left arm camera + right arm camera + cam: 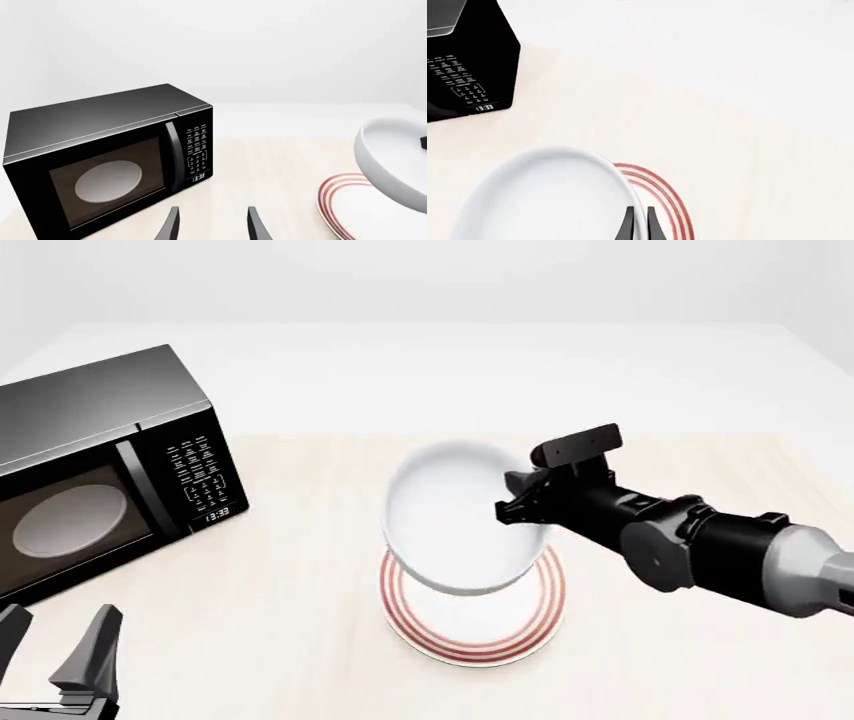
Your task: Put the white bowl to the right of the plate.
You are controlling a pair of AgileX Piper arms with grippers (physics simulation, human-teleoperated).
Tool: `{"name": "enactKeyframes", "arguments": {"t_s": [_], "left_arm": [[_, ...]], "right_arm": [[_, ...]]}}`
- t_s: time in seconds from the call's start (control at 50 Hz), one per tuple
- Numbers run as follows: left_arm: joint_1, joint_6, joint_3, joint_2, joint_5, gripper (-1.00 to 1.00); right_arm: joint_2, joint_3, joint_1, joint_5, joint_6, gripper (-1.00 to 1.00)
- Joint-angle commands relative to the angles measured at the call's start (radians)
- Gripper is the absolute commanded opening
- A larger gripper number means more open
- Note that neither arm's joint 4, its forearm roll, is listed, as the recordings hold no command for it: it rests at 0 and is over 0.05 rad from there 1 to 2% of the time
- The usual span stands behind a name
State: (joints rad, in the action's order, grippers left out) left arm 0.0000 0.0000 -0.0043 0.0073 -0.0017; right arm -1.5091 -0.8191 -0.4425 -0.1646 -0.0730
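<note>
The right gripper (523,502) is closed on the rim of the white bowl (461,525), with its two thin fingers (629,225) pinching the rim on the side toward the table's right edge, and it holds the bowl lifted and tilted so that the opening faces partly toward the camera of the front view. The bowl is plain, glossy and white, with deep sides and no marks, and it looks about as wide as the plate (470,625). It hangs above the plate and covers the plate's far half in the front view; whether the two touch I cannot tell. The plate is flat and white with several red rings near its rim, and it lies near the middle of the table (694,660), a little toward the near edge. To the right of the plate the table surface is bare wood colour up to the right edge, under the right arm. On the left side, near the left edge, stands a black microwave (100,475), well apart from the plate. The left gripper (54,655) hovers at the near left corner with its jaws spread apart and nothing between them.
</note>
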Motion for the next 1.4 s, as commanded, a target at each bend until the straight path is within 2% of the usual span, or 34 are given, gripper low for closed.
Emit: {"name": "enactKeyframes", "arguments": {"t_s": [0.02, 0.24, 0.82, 0.92, 1.14, 1.2, 1.22, 1.4], "left_arm": [[0.000, 0.000, 0.000, 0.000, 0.000, 1.00], [0.000, 0.000, 0.000, 0.000, 0.000, 1.00], [0.000, 0.000, 0.000, 0.000, 0.000, 1.00], [0.000, 0.000, 0.000, 0.000, 0.000, 1.00], [0.000, 0.000, 0.000, 0.000, 0.000, 1.00], [0.000, 0.000, 0.000, 0.000, 0.000, 1.00], [0.000, 0.000, 0.000, 0.000, 0.000, 1.00], [0.000, 0.000, 0.000, 0.000, 0.000, 1.00]], "right_arm": [[0.087, 0.095, 0.150, -0.028, 0.000, -1.00], [0.161, 0.173, 0.276, -0.035, -0.003, -1.00], [0.289, 0.356, 0.490, -0.075, -0.041, -1.00], [0.273, 0.374, 0.550, -0.105, -0.030, -1.00], [0.175, 0.423, 0.639, -0.208, -0.051, -1.00], [0.159, 0.432, 0.645, -0.222, -0.070, -1.00], [0.153, 0.437, 0.673, -0.228, -0.054, -1.00], [0.138, 0.468, 0.720, -0.260, -0.062, -1.00]]}}
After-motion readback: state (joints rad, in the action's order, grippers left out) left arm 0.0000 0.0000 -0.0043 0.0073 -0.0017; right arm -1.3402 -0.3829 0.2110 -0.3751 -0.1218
